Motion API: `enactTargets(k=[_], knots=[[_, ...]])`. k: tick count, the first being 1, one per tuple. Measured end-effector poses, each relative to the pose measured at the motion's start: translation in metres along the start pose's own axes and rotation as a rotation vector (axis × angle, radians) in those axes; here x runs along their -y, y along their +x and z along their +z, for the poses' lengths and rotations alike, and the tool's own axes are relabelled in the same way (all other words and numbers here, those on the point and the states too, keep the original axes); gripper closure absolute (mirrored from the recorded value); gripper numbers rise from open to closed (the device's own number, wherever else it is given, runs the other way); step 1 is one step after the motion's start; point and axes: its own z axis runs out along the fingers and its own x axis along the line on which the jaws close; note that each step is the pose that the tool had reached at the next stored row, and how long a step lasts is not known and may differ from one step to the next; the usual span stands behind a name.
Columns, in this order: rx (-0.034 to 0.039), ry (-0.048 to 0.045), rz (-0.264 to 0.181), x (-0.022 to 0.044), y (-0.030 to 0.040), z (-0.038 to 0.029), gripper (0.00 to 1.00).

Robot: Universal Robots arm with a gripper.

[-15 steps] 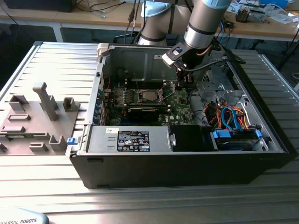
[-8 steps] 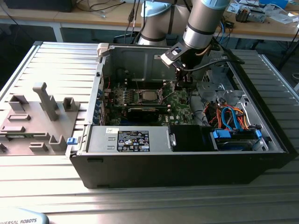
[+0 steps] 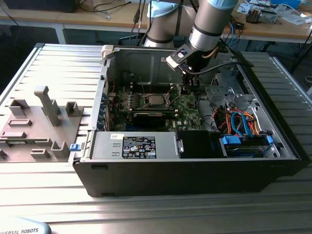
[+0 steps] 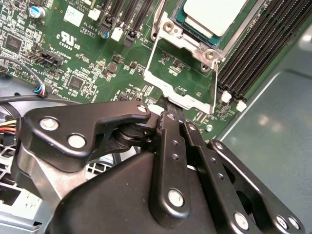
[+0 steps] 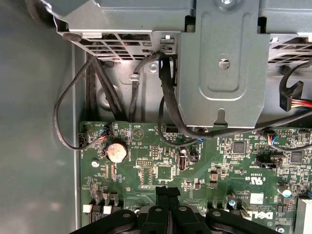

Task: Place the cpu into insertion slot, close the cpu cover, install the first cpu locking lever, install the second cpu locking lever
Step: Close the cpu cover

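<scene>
The cpu (image 4: 214, 14), with its silver-grey top, lies in the insertion slot (image 4: 181, 38) on the green board; in the exterior view the cpu (image 3: 156, 101) sits mid-board. The cpu cover (image 4: 168, 90), a thin silvery frame, is swung open away from the slot, and green board shows through its square opening. My gripper (image 4: 168, 114) is shut with nothing visible between the fingers, its tips right at the cover's free edge. The tips (image 5: 168, 191) press together above the board in the first wrist view. Hanging beside the socket, on the exterior view's right, is the gripper (image 3: 187, 92). I cannot make out the locking levers.
The open computer case (image 3: 92, 141) stands on a slatted metal table. Black memory slots (image 4: 253, 44) run beside the socket. A grey drive cage (image 5: 222, 63), black cables (image 5: 168, 102) and a coin battery (image 5: 117, 152) lie beyond the fingertips. A grey fixture (image 3: 46, 105) stands at the exterior view's left.
</scene>
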Motion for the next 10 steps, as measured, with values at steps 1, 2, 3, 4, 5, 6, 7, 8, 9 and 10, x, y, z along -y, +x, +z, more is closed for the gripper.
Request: enactTargets(k=[1, 2, 3, 4, 5, 6, 7, 8, 9, 10], knots=[[0.0, 0.0, 0.0, 0.0003, 0.0, 0.0, 0.89], [0.0, 0.0, 0.0, 0.0006, 0.0, 0.0001, 0.89], [-0.0001, 0.0, 0.0, 0.0009, 0.0, 0.0001, 0.89], [0.0001, 0.0, 0.0, 0.0014, 0.0, 0.0002, 0.89], [0.0, 0.0, 0.0, 0.0016, 0.0, 0.0002, 0.89], [0.0, 0.0, 0.0, 0.0019, 0.0, 0.0003, 0.89], [0.0, 0.0, 0.0, 0.0022, 0.0001, 0.0003, 0.89], [0.0, 0.0, 0.0, 0.0025, 0.0, 0.0004, 0.89], [-0.0001, 0.0, 0.0, 0.0026, 0.0001, 0.0004, 0.89], [0.0, 0.0, 0.0, 0.0028, 0.0001, 0.0005, 0.89]])
